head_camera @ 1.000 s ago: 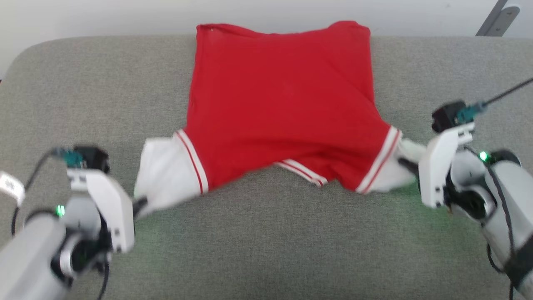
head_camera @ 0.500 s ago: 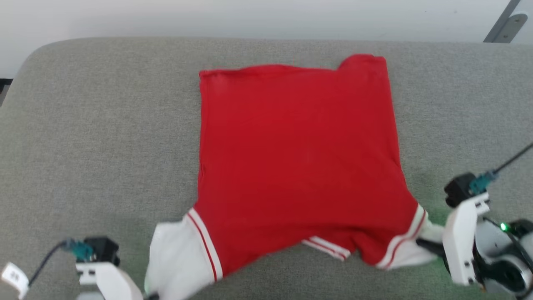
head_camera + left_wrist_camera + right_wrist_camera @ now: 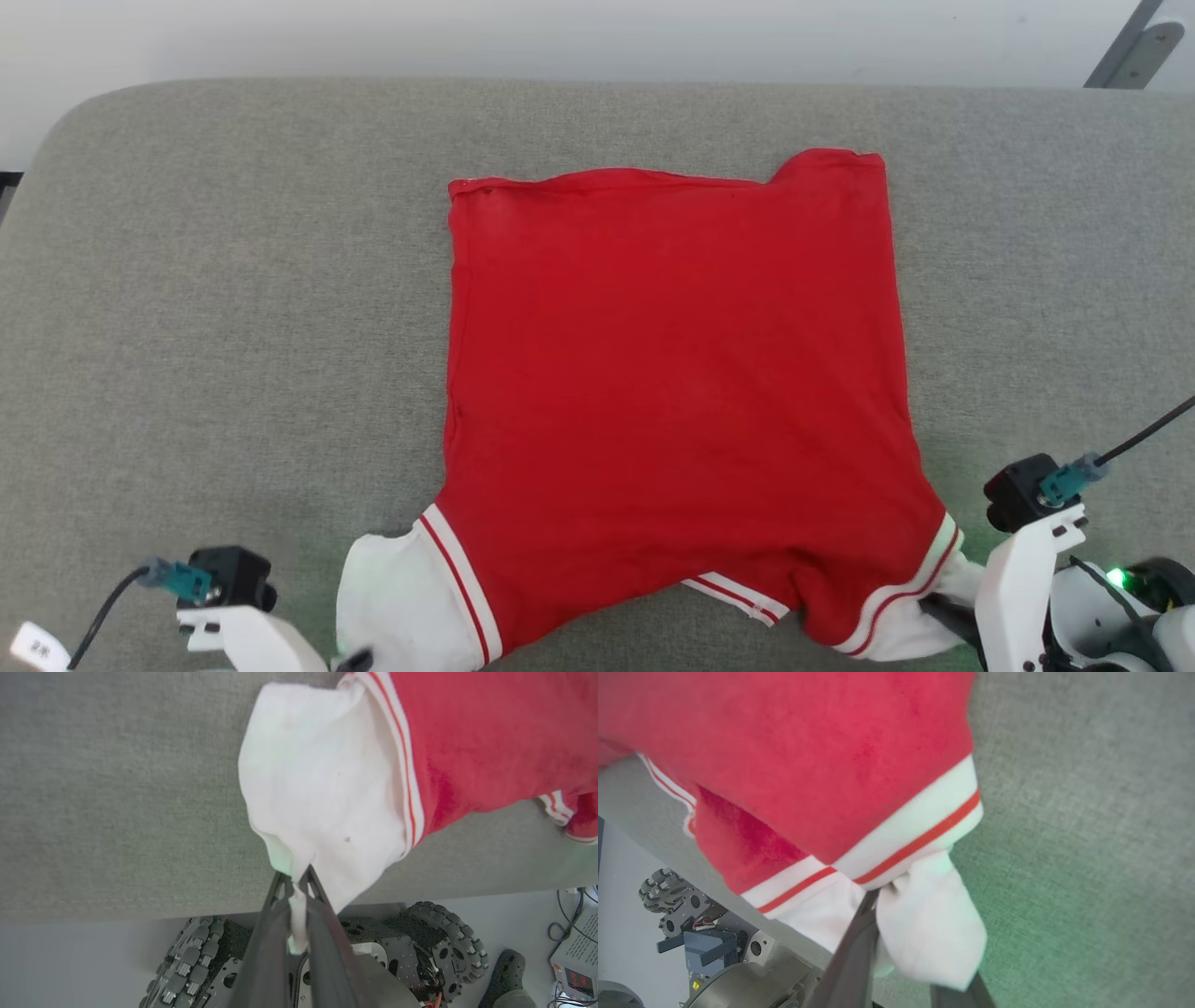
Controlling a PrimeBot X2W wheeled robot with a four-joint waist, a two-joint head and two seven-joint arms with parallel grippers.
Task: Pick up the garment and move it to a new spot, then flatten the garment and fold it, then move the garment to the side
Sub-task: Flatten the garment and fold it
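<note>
Shirt (image 3: 672,392) lies spread, red body flat, on grey cushion (image 3: 233,327), hem toward far side, sleeves at near edge. Neck area bunched, mostly tucked under; just short striped trim (image 3: 738,597) shows.

Left gripper (image 3: 296,882) pinched tight on tip of white left sleeve end (image 3: 317,788); in head view cut off by bottom edge.

Right gripper (image 3: 943,614): jaws parted, white right sleeve end (image 3: 929,933) slack between them, draped over one finger, hiding its tip. Other finger (image 3: 857,942) bare. No pinch visible.
</note>
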